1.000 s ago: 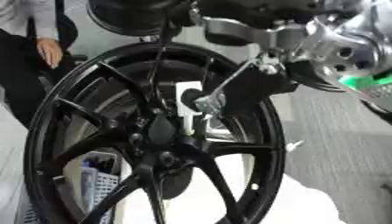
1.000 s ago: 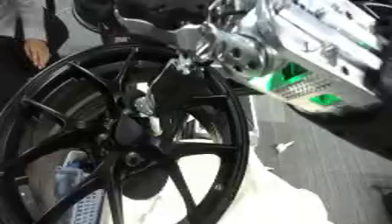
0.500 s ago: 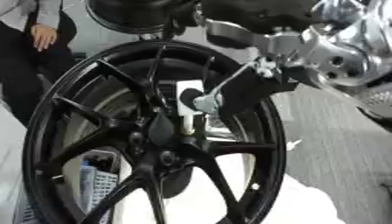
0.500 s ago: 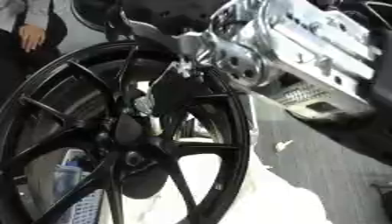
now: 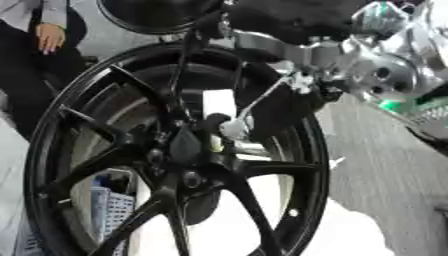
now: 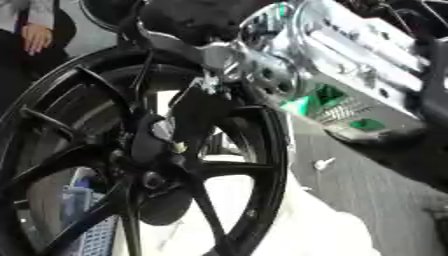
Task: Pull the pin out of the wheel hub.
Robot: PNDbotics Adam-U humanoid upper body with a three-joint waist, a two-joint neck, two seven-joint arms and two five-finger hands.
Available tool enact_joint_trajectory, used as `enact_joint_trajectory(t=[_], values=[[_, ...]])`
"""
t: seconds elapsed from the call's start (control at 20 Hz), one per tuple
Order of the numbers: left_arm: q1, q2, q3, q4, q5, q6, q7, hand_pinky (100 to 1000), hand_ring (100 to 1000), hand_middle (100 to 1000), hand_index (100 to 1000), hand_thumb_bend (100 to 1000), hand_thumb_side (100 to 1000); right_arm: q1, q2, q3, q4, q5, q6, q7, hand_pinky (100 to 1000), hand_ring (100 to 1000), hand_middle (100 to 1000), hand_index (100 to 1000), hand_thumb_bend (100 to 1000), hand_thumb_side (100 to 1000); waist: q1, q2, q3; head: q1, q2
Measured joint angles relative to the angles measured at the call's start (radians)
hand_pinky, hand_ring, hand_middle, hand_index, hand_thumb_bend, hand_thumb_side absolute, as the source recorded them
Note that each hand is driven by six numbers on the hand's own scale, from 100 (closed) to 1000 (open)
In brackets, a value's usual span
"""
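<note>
A black spoked wheel (image 5: 96,150) lies roughly flat and fills the left of both views. At its hub (image 5: 185,150) a small pale pin (image 5: 231,128) shows, with a yellowish bit just below it. My right hand (image 5: 289,20) comes in from the upper right behind a silver wrist (image 5: 385,75). Its dark fingers (image 5: 185,75) reach down to the hub and close around the pin. A thin silver rod runs from the hand to the pale piece. How deep the pin sits is hidden. My left hand shows in neither view.
A person sits at the upper left, one hand (image 5: 51,37) resting beside the rim. A blue and white basket (image 5: 109,210) shows through the spokes. Grey floor (image 5: 385,165) lies to the right, with a small white bit (image 6: 324,162) on it. Another dark round thing (image 5: 149,12) sits behind the wheel's top.
The whole picture has hardly shifted, so the camera stayed nearly still. My right hand stays at the hub, and the pale pin keeps its place against the spokes.
</note>
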Motion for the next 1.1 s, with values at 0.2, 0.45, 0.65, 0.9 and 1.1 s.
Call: enact_joint_trajectory(t=[0.2, 0.45, 0.65, 0.9, 1.1], values=[[-0.001, 0.0, 0.0, 0.0, -0.002, 0.0, 0.0, 871, 757, 593, 747, 100, 549, 0.009, 0.001, 0.0, 0.013, 0.0, 0.002, -0.002, 884, 824, 757, 841, 389, 346, 0.0, 0.011, 0.002, -0.001, 0.0], [-0.008, 0.0, 0.0, 0.0, -0.005, 0.0, 0.0, 872, 757, 593, 747, 100, 548, 0.018, 0.001, 0.0, 0.03, 0.0, 0.012, -0.012, 882, 823, 753, 841, 386, 343, 0.001, 0.025, 0.004, -0.003, 0.0], [-0.011, 0.0, 0.0, 0.0, -0.008, -0.001, 0.0, 872, 757, 594, 748, 100, 550, 0.026, 0.001, 0.001, 0.043, -0.004, 0.019, -0.019, 878, 821, 750, 841, 385, 341, 0.004, 0.036, 0.005, -0.003, 0.0], [-0.015, 0.0, 0.0, 0.0, -0.009, -0.001, 0.0, 873, 758, 594, 748, 100, 551, 0.034, 0.002, 0.006, 0.055, -0.024, 0.024, -0.024, 875, 818, 745, 844, 396, 322, 0.005, 0.048, 0.007, -0.004, 0.0], [-0.018, -0.001, 0.0, 0.0, -0.009, -0.001, -0.001, 874, 758, 595, 748, 100, 554, 0.034, 0.005, 0.006, 0.06, -0.043, 0.028, -0.028, 873, 815, 740, 843, 399, 315, 0.005, 0.054, 0.007, -0.004, 0.0]])
